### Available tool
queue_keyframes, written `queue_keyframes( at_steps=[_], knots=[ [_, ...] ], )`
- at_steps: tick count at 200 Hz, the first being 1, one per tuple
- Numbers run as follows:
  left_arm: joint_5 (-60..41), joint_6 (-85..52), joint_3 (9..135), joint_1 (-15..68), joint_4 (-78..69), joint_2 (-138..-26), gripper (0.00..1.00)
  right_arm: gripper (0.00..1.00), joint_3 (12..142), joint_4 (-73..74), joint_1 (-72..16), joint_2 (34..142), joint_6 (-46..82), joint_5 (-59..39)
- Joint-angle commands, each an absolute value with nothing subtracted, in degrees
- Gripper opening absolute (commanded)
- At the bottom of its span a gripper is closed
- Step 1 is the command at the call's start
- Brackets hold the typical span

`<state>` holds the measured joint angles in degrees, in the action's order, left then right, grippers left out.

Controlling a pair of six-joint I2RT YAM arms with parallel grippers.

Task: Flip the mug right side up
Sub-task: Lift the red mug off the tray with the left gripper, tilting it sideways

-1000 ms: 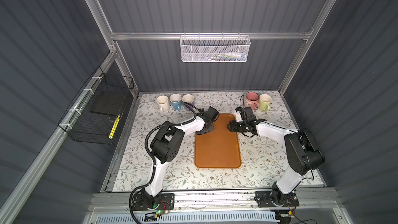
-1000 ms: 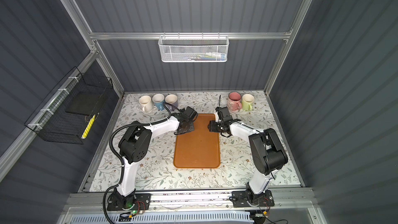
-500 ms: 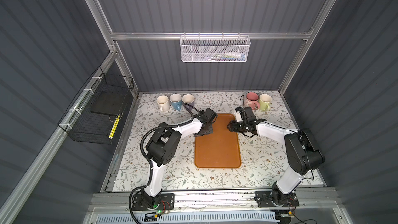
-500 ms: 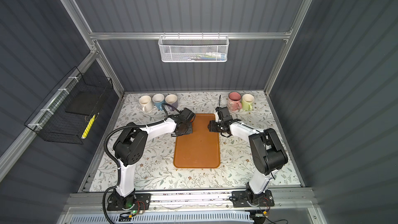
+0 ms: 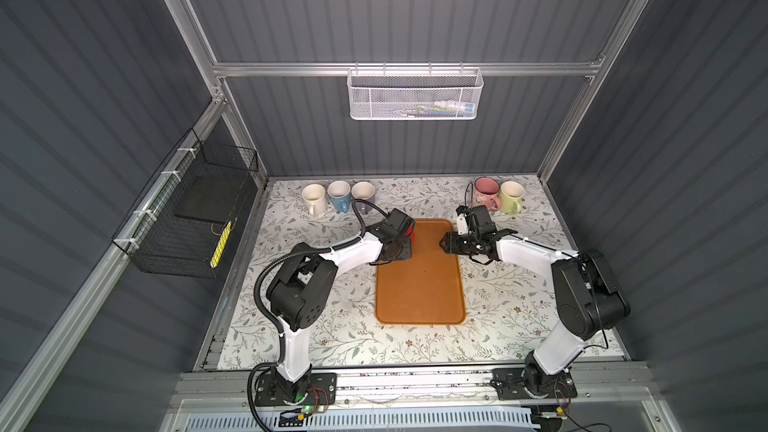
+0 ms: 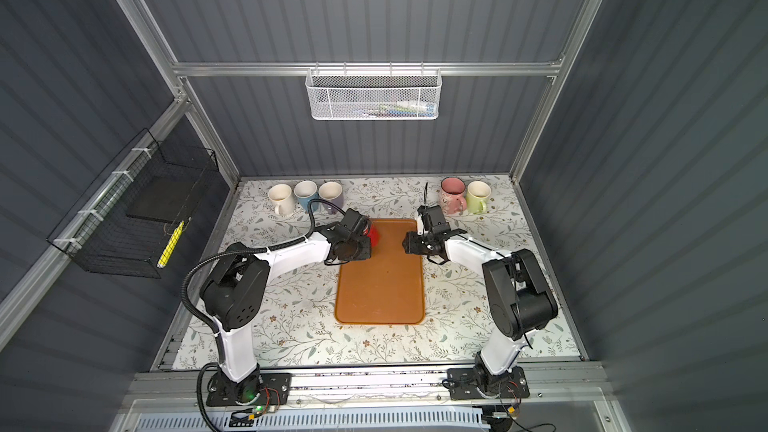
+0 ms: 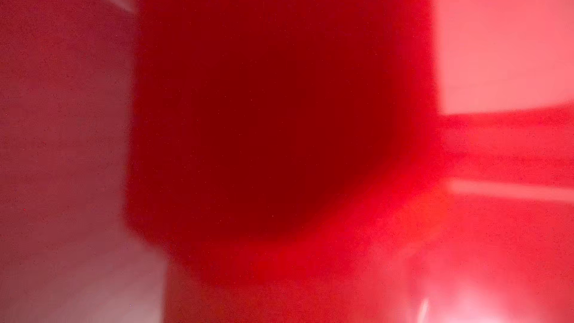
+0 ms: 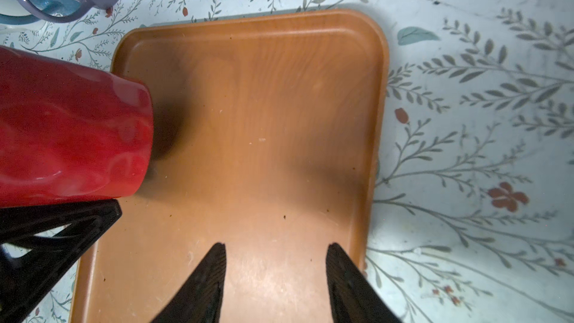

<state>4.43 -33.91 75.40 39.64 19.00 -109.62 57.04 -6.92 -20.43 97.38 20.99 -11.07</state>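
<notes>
The red mug (image 8: 71, 125) is at the far left corner of the orange tray (image 5: 419, 284), its body roughly on its side with one end pointing over the tray. In both top views only a sliver of the mug (image 5: 410, 229) (image 6: 374, 235) shows beside the left wrist. My left gripper (image 6: 365, 238) is shut on it; one black finger (image 8: 46, 237) shows under the mug. The left wrist view is filled with blurred red. My right gripper (image 8: 275, 247) (image 5: 444, 243) hangs open and empty over the tray's far right edge.
Three upright mugs, cream (image 5: 313, 197), blue (image 5: 338, 193) and purple (image 5: 363, 193), stand at the back left. A pink mug (image 5: 485, 191) and a green mug (image 5: 511, 195) stand at the back right. A white basket (image 5: 415, 93) and a black basket (image 5: 191, 209) hang on the walls.
The left arm's elbow has swung a little to the left and its wrist has turned, so the mug's red now shows beside it. The right arm has not moved.
</notes>
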Motion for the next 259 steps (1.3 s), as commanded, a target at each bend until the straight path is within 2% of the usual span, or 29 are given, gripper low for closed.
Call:
queue_keyframes(
  at_steps=[1,43,153,205,259],
  knots=[
    [2.3,-31.1,74.7,38.6,13.1,-105.0,0.00,0.54,56.1,-8.0,-19.9,95.4,20.9,-10.3],
    [-5.0,-30.3,70.9,36.0,7.2,-101.4,0.00,0.54,54.8,-7.6,-18.6,93.8,20.8,-11.2],
    [-24.0,-27.2,71.0,31.2,2.2,-98.1,0.00,0.54,49.6,1.9,-13.6,88.7,22.3,-27.8],
    [-34.9,-29.6,70.0,28.0,-2.8,-98.1,0.00,0.54,45.7,12.1,-11.3,87.7,25.0,-39.0],
    [-42.9,-33.6,68.8,25.1,-9.0,-98.4,0.00,0.53,43.5,17.1,-10.6,84.6,25.9,-43.9]
  ],
)
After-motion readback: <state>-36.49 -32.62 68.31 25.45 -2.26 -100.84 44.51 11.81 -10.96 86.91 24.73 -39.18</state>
